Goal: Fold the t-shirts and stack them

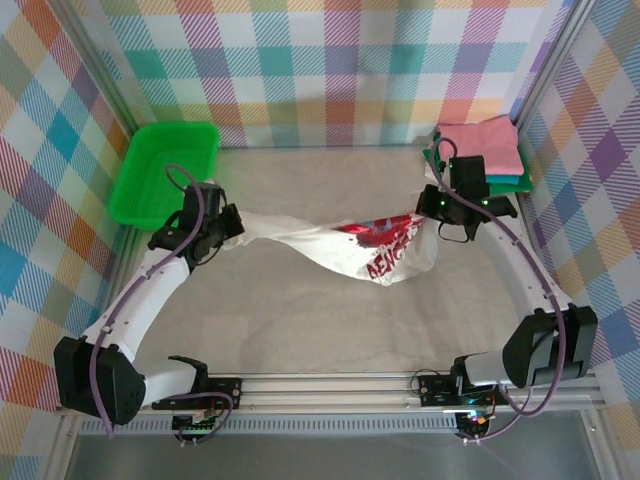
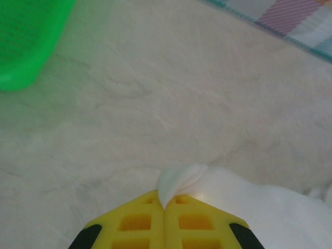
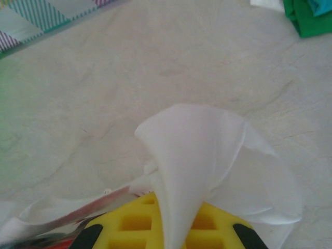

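Observation:
A white t-shirt [image 1: 340,248] with a red-and-black print hangs stretched between my two grippers above the beige table cover. My left gripper [image 1: 236,222] is shut on its left end; in the left wrist view a white tuft [image 2: 179,181] pokes out between the yellow fingers [image 2: 136,222]. My right gripper [image 1: 432,222] is shut on the right end, where a white fold [image 3: 192,155] rises from its yellow fingers [image 3: 134,225]. Folded pink [image 1: 478,142], teal and green t-shirts [image 1: 505,183] lie stacked at the back right; the green one [image 3: 310,18] also appears in the right wrist view.
A green plastic tray [image 1: 165,170] stands at the back left, its corner [image 2: 26,41] in the left wrist view. Plaid walls enclose the table on three sides. A metal rail [image 1: 330,385] runs along the near edge between the arm bases.

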{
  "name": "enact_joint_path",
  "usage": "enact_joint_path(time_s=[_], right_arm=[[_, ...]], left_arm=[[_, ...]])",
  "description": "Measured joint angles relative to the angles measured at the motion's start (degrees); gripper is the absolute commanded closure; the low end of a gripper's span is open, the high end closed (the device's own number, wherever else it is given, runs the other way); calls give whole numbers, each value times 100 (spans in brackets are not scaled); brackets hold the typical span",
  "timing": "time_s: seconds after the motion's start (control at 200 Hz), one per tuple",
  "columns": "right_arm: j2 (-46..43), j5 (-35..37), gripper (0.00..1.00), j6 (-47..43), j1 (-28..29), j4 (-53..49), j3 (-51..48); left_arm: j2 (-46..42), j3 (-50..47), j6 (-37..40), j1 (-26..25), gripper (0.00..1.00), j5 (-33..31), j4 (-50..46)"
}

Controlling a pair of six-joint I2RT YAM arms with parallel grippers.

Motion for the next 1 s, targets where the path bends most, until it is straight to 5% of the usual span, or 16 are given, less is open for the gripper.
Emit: enact_joint_path(time_s=[0.22,0.455,0.835,1.0], right_arm=[[448,271,100,-247,4,-361,1117],[1244,199,100,-308,15,-116,1320],[-1408,234,100,-389,216,-387,658],[-1207,129,100,-507,297,-356,1526]], left_arm=[[603,960,188,225,100,247,-39],[1095,616,151,367,100,599,-59],[-1268,11,-448,289,100,1926,-302],[-1714,81,-645,306,100,1956,-511]])
